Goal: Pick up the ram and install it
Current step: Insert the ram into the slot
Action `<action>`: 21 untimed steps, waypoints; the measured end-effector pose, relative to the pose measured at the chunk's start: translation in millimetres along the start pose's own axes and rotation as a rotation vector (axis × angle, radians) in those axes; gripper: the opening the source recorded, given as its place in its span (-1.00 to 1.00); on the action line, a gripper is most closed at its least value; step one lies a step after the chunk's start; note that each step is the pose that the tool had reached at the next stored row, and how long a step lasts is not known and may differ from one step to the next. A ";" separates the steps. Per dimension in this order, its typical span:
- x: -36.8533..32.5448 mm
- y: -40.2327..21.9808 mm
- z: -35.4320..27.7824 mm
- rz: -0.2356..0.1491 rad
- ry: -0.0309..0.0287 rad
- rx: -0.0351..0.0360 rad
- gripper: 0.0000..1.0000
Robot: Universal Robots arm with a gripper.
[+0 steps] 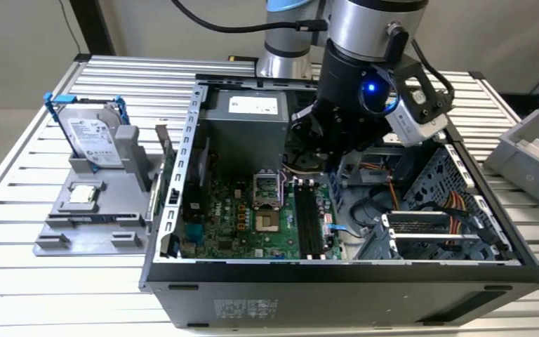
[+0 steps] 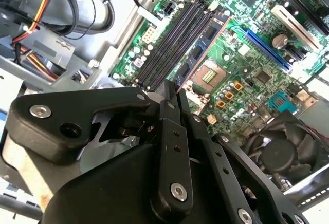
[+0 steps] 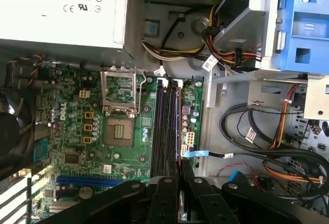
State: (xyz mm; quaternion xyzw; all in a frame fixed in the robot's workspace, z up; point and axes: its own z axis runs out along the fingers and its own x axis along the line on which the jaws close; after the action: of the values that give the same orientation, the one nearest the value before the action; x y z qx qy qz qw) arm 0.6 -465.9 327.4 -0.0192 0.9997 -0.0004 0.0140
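The claw [image 2: 175,88] is pressed together, and by the look of it is pinching the ram [image 2: 203,46] by its upper edge. In the second wrist view the ram runs away from the fingertips, lengthwise over the slots [image 2: 167,47]. In the first wrist view it shows edge-on as a thin blue line [image 3: 178,126] along the outermost slot, on the side away from the socket [image 3: 121,129]. I cannot tell whether its lower edge is already in the slot or only just above it.

The main risk, as I judge it, is a skewed seat. If the ram is tilted or off the slot's line, a downward push could jam one end, bend the stick or scrape the board [image 3: 67,131]. A notch out of register with the slot key, or end latches not open, would block it, and force would then load the board. The pinch is narrow, so the stick may pivot under pressure.

A thin blue cable [image 3: 198,153] lies just beside the slots' near end, and thicker cables [image 3: 247,131] lie near. Either could snag the claw. The case [image 1: 344,270] walls leave little room inside the case.
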 end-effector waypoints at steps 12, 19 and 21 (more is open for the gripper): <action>0.2 0.0 6.4 0.039 0.0001 0.0022 -1.00; -0.3 -0.1 9.2 0.039 0.0000 0.0021 -1.00; -1.0 -0.1 11.4 0.039 0.0001 0.0021 -1.00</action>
State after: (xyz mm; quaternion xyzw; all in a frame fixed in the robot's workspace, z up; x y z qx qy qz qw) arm 1.9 -465.9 316.0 0.0001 0.9999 -0.0012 0.0140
